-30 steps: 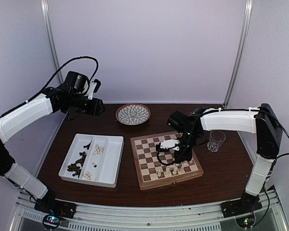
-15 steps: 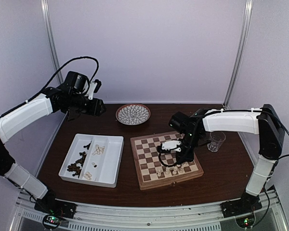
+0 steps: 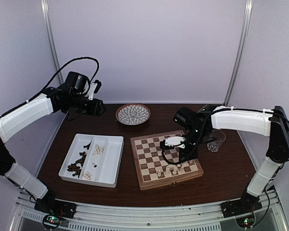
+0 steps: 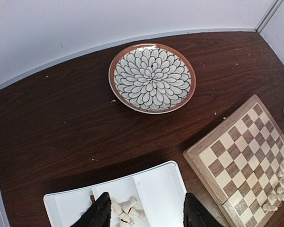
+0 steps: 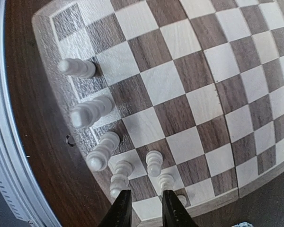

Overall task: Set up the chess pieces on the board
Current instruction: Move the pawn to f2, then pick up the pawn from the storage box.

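- Right wrist view: the right pincer point(image 5: 144, 213) sits at the bottom edge of the frame. Its two dark fingers point(image 5: 120, 210) are a narrow gap apart with nothing between them, above the part of the board point(image 5: 180, 101) where the cream pieces point(image 5: 91, 111) stand.
- Several of those pieces crowd along the board's rim at lower left; the checks up and to the right lie bare.
- Left of that rim, a thin strip of dark table point(image 5: 33, 156) ends at a grey rail point(image 5: 4, 118), so there is little room on that side.
- Top external view: the right arm point(image 3: 236, 120) has its elbow high at the right edge of the frame. Its forearm runs left and its wrist bends down over the board's lower right part.
- A glass point(image 3: 216, 140) stands near the board's right side, close to that wrist.
- The white tray point(image 3: 113, 163) lies left of the board with a strip of table between them. The dark pieces point(image 3: 77, 166) sit in its left compartment, and more cream ones in the middle one.
- The patterned plate point(image 3: 133, 114) sits by the table's far edge, apart from both tray and board.
- The left arm point(image 3: 24, 115) is held high at upper left, with the left pincer point(image 3: 97, 107) well above the table.
- Only the left wrist view shows that pincer spread wide and holding nothing. Its fingers at the bottom edge frame the tray, with the plate at upper middle and the board at lower right.
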Robot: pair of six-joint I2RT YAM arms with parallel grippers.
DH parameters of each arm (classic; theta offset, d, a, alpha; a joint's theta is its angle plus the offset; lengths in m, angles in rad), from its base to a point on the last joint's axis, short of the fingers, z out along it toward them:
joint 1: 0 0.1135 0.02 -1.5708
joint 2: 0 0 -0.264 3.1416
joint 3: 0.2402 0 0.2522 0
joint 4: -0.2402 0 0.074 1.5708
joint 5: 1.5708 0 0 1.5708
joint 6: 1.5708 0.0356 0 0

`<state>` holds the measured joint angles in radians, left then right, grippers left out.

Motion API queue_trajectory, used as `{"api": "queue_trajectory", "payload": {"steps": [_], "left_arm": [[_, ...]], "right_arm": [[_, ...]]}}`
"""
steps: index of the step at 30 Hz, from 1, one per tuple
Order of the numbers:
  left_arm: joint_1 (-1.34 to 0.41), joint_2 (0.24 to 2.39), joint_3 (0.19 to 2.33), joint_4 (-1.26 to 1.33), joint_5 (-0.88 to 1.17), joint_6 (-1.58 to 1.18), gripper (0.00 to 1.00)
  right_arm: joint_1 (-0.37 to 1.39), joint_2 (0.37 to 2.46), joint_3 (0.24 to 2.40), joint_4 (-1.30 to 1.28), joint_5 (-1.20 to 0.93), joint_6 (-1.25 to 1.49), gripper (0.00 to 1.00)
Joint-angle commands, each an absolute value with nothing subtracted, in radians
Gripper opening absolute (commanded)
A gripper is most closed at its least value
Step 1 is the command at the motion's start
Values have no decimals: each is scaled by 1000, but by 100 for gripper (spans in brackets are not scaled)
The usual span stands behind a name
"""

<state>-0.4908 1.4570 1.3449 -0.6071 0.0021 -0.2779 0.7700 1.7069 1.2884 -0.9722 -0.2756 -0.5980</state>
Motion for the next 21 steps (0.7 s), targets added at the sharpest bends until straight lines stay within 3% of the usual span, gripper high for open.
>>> {"api": "queue_trajectory", "payload": {"steps": [1,11,15,21], "left_arm": [[-497,1491,1399,-685,-120,-298,52],[-510,1472,1345,-1066,-88,-411,35],[-519,1429,1187,-1063,-25,-620,33],[-635,1379,1033,-986,-121,-914,30]], "right_arm": [[729,1570,1346,-1040,-348,-596,27],[510,1259,1045,-840,-463,-545,32],[433,1184,961,-777,-495,-517,39],[431,1173,951,-762,-542,-514,40]]}}
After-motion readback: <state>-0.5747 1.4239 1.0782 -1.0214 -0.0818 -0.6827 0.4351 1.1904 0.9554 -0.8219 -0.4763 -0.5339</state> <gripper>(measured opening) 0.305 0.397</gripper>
